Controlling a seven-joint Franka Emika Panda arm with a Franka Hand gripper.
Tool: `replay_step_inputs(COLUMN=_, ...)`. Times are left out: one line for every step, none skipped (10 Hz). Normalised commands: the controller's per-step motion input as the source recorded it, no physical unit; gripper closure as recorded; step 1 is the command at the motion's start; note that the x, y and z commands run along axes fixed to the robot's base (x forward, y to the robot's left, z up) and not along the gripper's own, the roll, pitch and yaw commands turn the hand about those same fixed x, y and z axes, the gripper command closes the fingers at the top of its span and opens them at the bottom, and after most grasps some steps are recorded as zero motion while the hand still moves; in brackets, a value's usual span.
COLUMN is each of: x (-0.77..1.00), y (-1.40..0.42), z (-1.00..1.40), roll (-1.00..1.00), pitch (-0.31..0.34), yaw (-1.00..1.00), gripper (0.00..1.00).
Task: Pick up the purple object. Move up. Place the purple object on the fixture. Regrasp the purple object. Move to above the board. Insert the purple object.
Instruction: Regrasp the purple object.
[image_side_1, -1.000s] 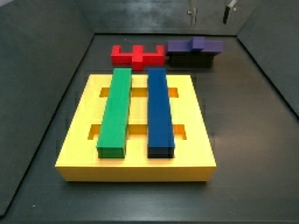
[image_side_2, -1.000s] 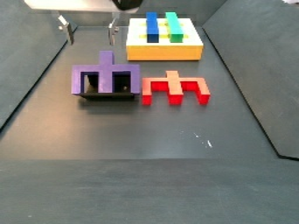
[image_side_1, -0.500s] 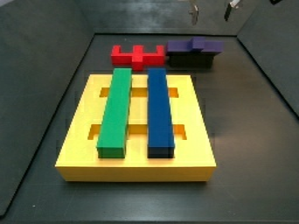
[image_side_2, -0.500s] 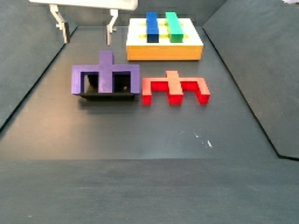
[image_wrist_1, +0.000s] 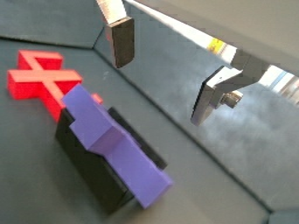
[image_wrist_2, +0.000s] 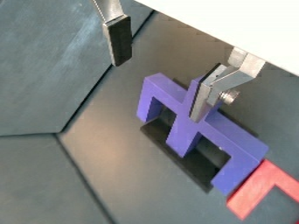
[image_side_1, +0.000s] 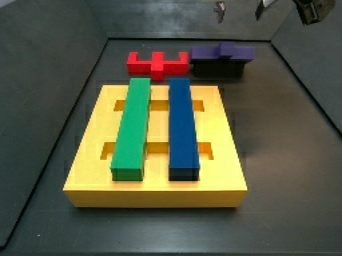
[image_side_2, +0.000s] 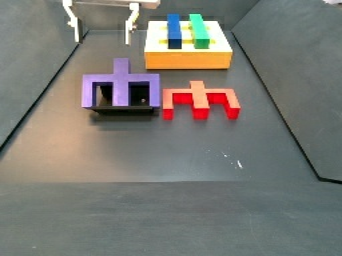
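The purple object (image_side_2: 123, 90) rests on top of the black fixture (image_side_2: 123, 111), also seen in a side view as the purple object (image_side_1: 221, 51) on the fixture (image_side_1: 221, 69). My gripper (image_side_2: 102, 27) hangs open and empty, high above and behind them, and it touches nothing. In both wrist views the gripper (image_wrist_1: 163, 70) (image_wrist_2: 163, 68) stands wide open, and the purple object (image_wrist_1: 111, 144) (image_wrist_2: 187, 122) lies below, apart from the fingers (image_wrist_2: 118, 39). The yellow board (image_side_1: 221, 150) carries a green bar (image_side_1: 130, 125) and a blue bar (image_side_1: 183, 125).
A red notched block (image_side_2: 201, 98) lies on the floor right beside the fixture. It shows as the red block (image_wrist_1: 41, 74) in a wrist view. Dark walls enclose the floor on three sides.
The open gripper has stayed high above the purple object over the last second. The purple object stays on the fixture.
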Motion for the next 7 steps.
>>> replay_step_inputs(x=0.00, y=-0.18, z=0.03, roll=1.00, pitch=0.203, yaw=0.18, gripper=0.00)
replay_step_inputs(x=0.00, y=-0.19, z=0.03, roll=1.00, pitch=0.206, yaw=0.18, gripper=0.00)
replay_step_inputs(x=0.00, y=-0.20, z=0.02, roll=1.00, pitch=0.189, yaw=0.17, gripper=0.00)
replay_step_inputs(x=0.00, y=-0.23, z=0.00, roll=1.00, pitch=0.149, yaw=0.16, gripper=0.00)
replay_step_inputs(x=0.00, y=-0.16, z=-0.14, roll=1.00, pitch=0.029, yaw=0.14, gripper=0.00)
replay_step_inputs(x=0.00, y=-0.05, z=-0.04, roll=0.02, pitch=0.000, yaw=0.00, gripper=0.00)
replay_step_inputs(x=0.00, y=0.00, z=-0.33, roll=0.00, pitch=-0.037, yaw=0.00, gripper=0.00)
